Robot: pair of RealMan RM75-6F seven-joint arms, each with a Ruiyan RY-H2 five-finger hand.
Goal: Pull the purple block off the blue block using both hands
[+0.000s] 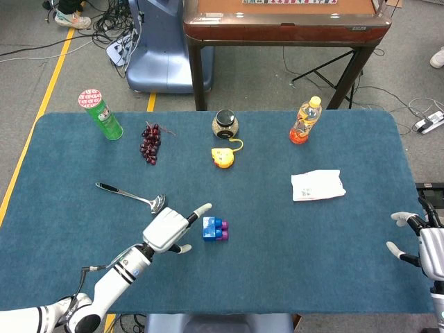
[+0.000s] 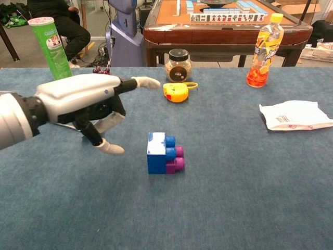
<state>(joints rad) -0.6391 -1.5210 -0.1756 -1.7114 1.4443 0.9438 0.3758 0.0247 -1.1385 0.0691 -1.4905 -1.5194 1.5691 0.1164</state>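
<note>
The blue block (image 1: 211,227) (image 2: 156,153) lies on its side mid-table with the smaller purple block (image 1: 224,230) (image 2: 176,160) stuck to its right side. My left hand (image 1: 165,230) (image 2: 86,107) hovers just left of the blue block, fingers spread and one fingertip (image 1: 203,207) stretched forward; it holds nothing and is apart from the block. My right hand (image 1: 424,241) hovers open at the table's right edge, far from the blocks, and the chest view does not show it.
A metal ladle (image 1: 132,196) lies left of the blocks, partly behind my left hand in the chest view. Farther back stand a green can (image 1: 101,114), grapes (image 1: 150,143), a jar (image 1: 225,124), a yellow tape measure (image 1: 223,156) and an orange bottle (image 1: 304,121). A white packet (image 1: 317,184) lies right.
</note>
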